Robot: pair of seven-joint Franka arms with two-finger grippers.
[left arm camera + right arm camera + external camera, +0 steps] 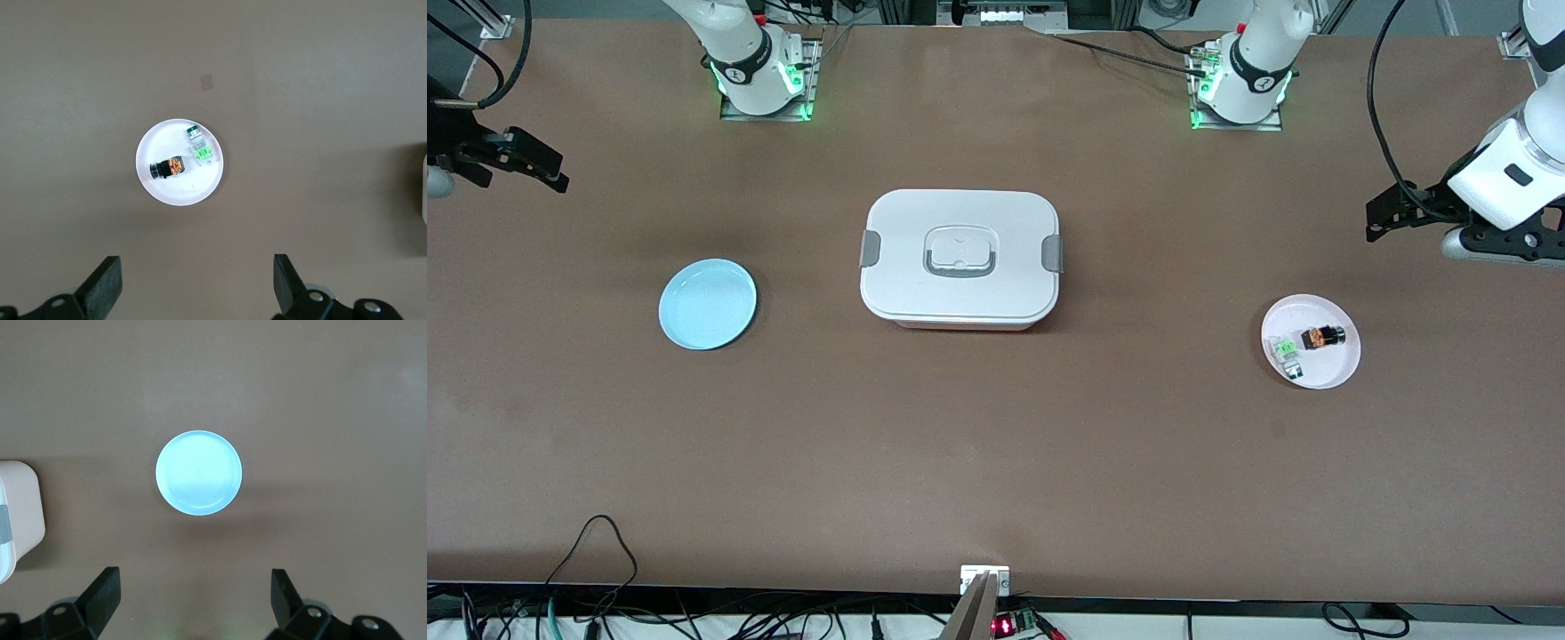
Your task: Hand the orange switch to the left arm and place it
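White box (960, 258), pale-blue plate (708, 304), brown table (996, 444)

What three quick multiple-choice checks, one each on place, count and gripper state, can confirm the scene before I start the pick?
1. The orange switch lies: A on the blue plate; B on the white plate; C on the box.
2. Parts on the white plate: A one; B two; C three.
3. The left gripper is: A open; B shut on the switch; C shut, holding nothing.

Answers: 1 B, it lies beside the green-topped part. 2 B, only those two show. 3 A, its fingers stand wide apart above the table.
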